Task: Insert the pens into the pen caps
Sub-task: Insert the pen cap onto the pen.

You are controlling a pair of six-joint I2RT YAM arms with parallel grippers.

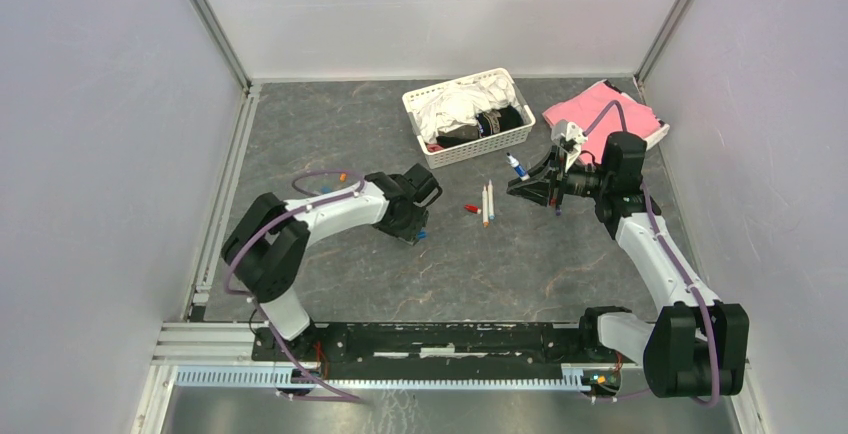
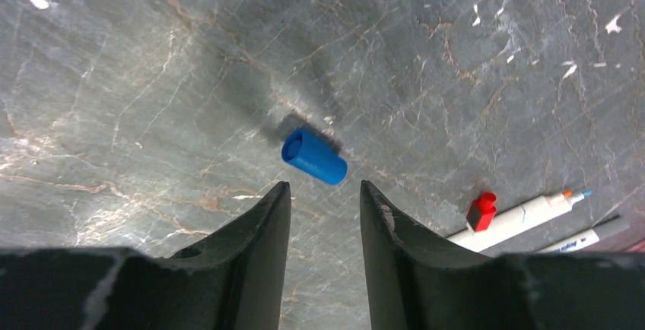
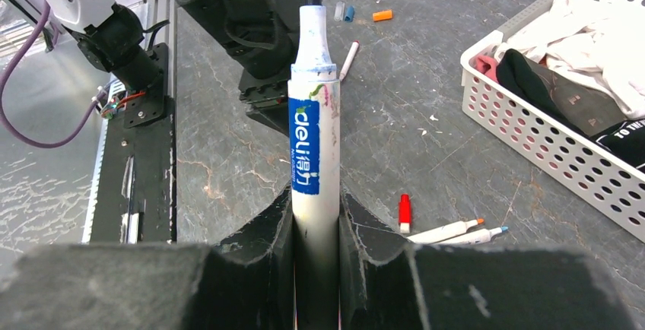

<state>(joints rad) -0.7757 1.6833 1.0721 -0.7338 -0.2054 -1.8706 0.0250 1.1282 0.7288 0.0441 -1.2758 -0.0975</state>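
Pens: we count a pair of white pens [image 1: 487,204] side by side mid-table, one orange-tipped, one blue-tipped. A third, the blue-labelled pen [image 3: 314,140], is held off the surface.
Right claw [image 3: 316,202]: clamped narrow on the blue-labelled pen's barrel, its dark tip pointing toward the left arm [image 1: 330,209].
Left claw [image 2: 323,189]: fingers parted with nothing between them. It sits over the blue cap [image 2: 313,157], which lies on its side just beyond the tips.
Other caps: red cap [image 1: 472,209] just left of the white pens; orange cap [image 1: 343,176] well to the left.
Surface: dark grey table [image 1: 560,264], veined like stone, with pale scuffs.
Room: plain pale walls [image 1: 100,154] left, far and right, with metal framing in the corners.
Basket [image 1: 470,151]: white and perforated, far of centre. It holds white cloth [image 1: 455,104] and a dark garment [image 1: 495,124].
Beside the basket: pink cloth [image 1: 603,112] on the table, far right.
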